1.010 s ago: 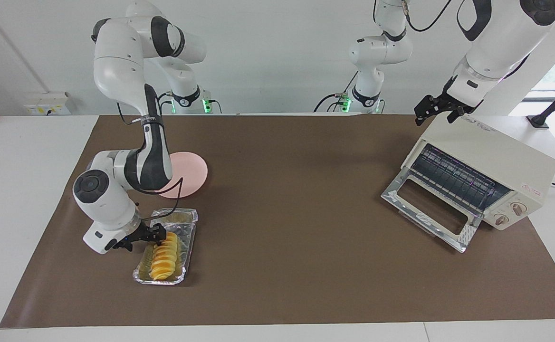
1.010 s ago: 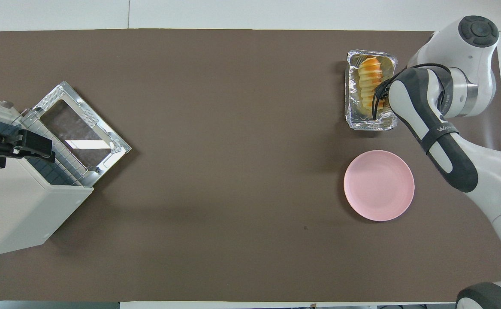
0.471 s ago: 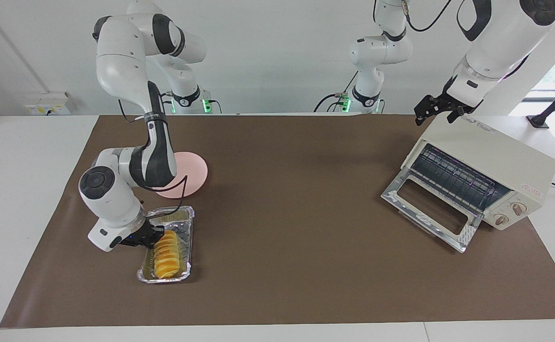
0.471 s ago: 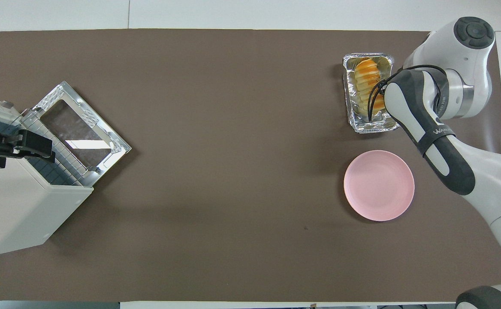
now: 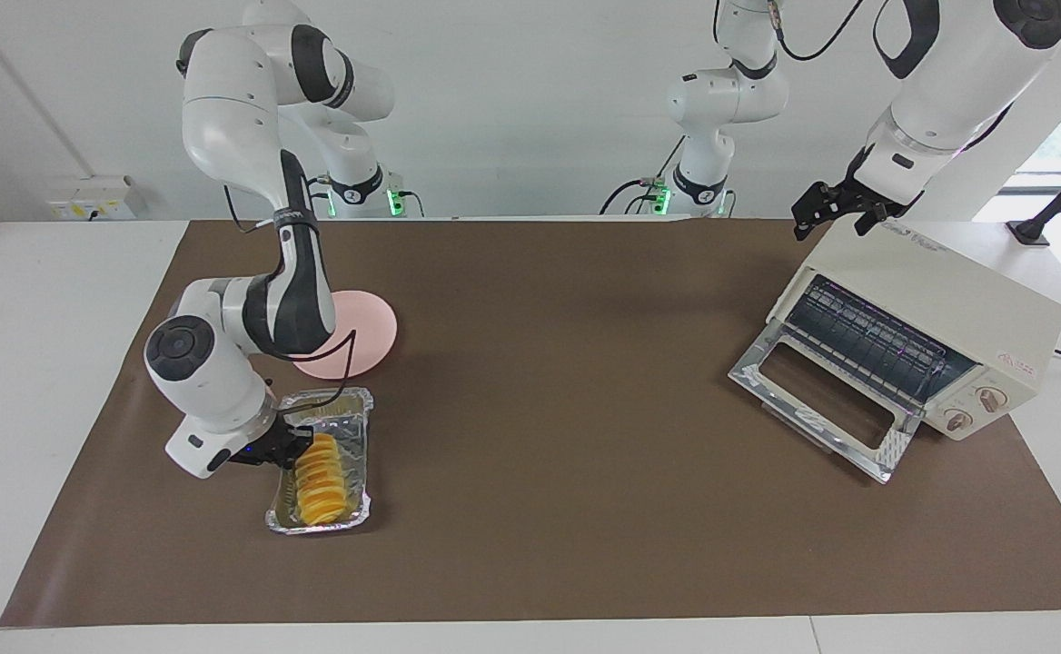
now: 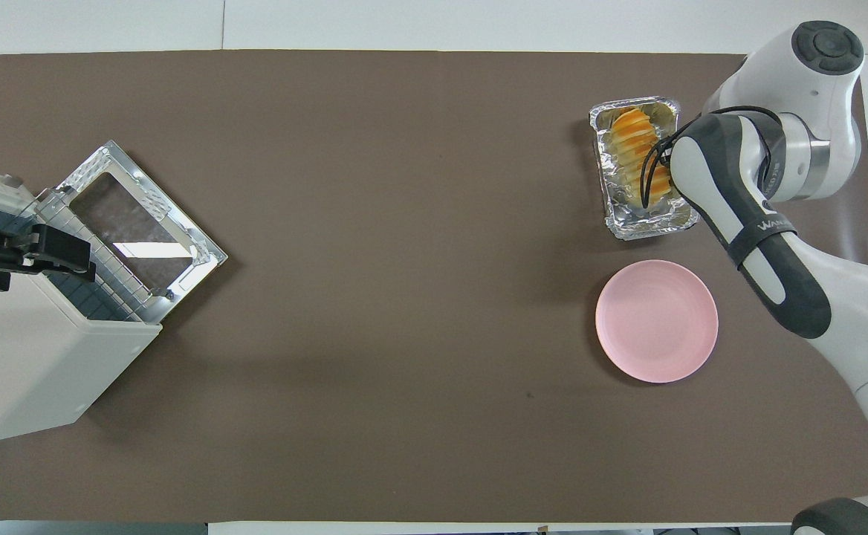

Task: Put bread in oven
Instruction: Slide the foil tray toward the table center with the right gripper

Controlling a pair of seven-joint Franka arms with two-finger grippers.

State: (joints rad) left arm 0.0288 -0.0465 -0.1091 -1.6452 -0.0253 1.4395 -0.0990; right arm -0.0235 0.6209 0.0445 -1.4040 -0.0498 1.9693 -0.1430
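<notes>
Landmark: pink plate (image 6: 657, 321), toward the right arm's end of the brown table mat (image 5: 549, 509).

Near to far, counted from the robots:

- Left gripper (image 5: 837, 211): up in the air over the top edge of the oven (image 5: 939, 313), at the left arm's end of the table, well apart from the plate. Arm waits there. Fingers: open.
- Oven: cream-white toaster oven, set at an angle on the mat. Glass door (image 5: 823, 400) dropped fully open and lying flat on the mat; wire rack (image 5: 867, 341) visible inside; two round knobs (image 5: 976, 409) on the front panel. Nothing visible on the rack.
- Pink plate: flat on the mat, partly covered by the right arm in the facing view.
- Foil tray (image 6: 612, 212): just beside the plate, farther from the robots than it, slightly askew.
- Bread (image 5: 320, 480): golden-yellow ridged loaf, lying lengthwise in the foil tray.
- Right gripper (image 5: 287, 447): low at the tray, at the bread's end nearest the plate. Fingers dark against the loaf; contact appears made, but whether they are clamped on the bread or merely around it: cannot tell.
</notes>
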